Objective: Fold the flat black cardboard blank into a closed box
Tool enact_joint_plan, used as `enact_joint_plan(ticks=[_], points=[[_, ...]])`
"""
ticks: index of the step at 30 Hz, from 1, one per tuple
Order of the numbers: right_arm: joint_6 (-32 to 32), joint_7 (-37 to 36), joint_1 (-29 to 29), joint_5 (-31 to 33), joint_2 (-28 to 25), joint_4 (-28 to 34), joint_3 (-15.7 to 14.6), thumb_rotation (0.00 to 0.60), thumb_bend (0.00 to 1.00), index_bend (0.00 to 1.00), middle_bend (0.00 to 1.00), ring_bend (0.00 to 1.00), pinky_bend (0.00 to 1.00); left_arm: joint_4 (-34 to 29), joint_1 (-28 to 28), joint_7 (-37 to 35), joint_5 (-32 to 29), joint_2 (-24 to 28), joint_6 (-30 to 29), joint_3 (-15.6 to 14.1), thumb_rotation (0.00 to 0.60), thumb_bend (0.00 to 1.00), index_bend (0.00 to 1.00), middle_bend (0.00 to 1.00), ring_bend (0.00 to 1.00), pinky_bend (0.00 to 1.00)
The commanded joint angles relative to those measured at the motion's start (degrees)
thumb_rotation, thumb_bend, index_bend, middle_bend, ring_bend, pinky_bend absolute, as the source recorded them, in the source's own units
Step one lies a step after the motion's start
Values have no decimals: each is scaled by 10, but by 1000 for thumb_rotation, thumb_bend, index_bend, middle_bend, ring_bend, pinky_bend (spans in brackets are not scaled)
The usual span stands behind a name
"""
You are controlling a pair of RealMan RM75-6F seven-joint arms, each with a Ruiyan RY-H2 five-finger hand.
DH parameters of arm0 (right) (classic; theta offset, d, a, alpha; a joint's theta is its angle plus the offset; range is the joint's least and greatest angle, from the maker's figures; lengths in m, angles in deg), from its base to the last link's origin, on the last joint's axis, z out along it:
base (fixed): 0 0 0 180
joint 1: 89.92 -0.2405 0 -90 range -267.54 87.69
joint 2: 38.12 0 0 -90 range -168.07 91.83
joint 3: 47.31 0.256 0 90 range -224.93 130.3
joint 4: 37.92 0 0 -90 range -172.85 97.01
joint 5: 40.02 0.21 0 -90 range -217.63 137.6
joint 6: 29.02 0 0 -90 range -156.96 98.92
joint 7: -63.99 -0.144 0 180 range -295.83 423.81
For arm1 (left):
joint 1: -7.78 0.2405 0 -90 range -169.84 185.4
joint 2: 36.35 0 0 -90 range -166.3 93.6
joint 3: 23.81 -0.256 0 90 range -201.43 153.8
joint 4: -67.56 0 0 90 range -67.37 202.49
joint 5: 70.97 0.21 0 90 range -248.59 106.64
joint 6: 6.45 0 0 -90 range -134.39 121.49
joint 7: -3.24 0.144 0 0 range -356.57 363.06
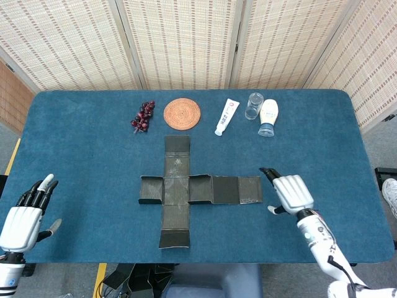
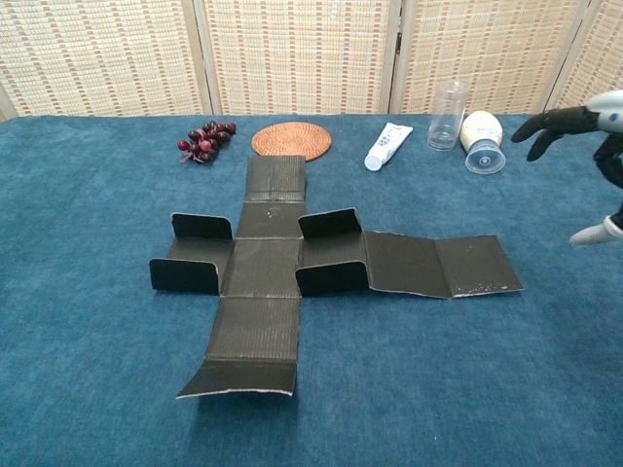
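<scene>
The black cardboard blank lies as a cross in the middle of the blue table, with short side flaps standing up and a long two-panel arm reaching right. My right hand hovers just right of that arm's end, fingers spread, holding nothing. My left hand stays at the table's front left corner, fingers straight and apart, far from the blank; the chest view does not show it.
Along the far edge stand a bunch of dark grapes, a round woven coaster, a white tube, a clear glass and a white bottle. Woven screens back the table.
</scene>
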State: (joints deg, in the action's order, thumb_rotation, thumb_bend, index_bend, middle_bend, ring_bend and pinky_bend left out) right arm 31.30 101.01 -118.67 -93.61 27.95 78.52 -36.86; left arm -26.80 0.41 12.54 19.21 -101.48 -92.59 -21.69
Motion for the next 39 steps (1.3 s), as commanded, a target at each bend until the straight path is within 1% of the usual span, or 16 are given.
enact_joint_plan(ticks=[1,2,6,9,14,20,29,34,39], points=[[-3,92,-82,125,57,2,13,600,6,116,184,751,934,2,1,-2,0,-1,-1,-1,600,199,31,22,67,200],[3,110,-98,154,69,-2,13,600,2,116,180,751,934,3,1,-3,0,-2,-1,-1,600,199,31,22,67,200],[30,157,-149,239,108,-18,16,600,0,116,158,751,934,8,0,-6,1,-4,1,-2,600,198,31,21,67,200],[52,188,-182,288,137,-30,17,600,0,116,155,751,934,12,-1,-9,2,-6,2,-3,600,198,31,21,67,200],[91,220,-225,349,182,-50,23,600,0,113,142,751,933,19,-4,-15,5,-8,4,-3,600,199,31,19,67,200],[128,244,-263,404,234,-94,32,600,0,84,129,751,934,26,-4,-25,9,-10,2,-4,600,199,31,19,67,200],[143,268,-302,462,296,-159,50,600,0,58,124,751,934,35,-3,-36,14,-10,-1,-9,600,199,31,17,67,200],[141,277,-315,484,314,-185,60,600,0,55,124,751,934,40,-2,-41,15,-11,-1,-10,600,198,31,17,66,200],[148,296,-330,501,333,-210,64,600,0,55,124,751,934,45,-2,-46,14,-12,0,-11,600,199,31,17,66,200]])
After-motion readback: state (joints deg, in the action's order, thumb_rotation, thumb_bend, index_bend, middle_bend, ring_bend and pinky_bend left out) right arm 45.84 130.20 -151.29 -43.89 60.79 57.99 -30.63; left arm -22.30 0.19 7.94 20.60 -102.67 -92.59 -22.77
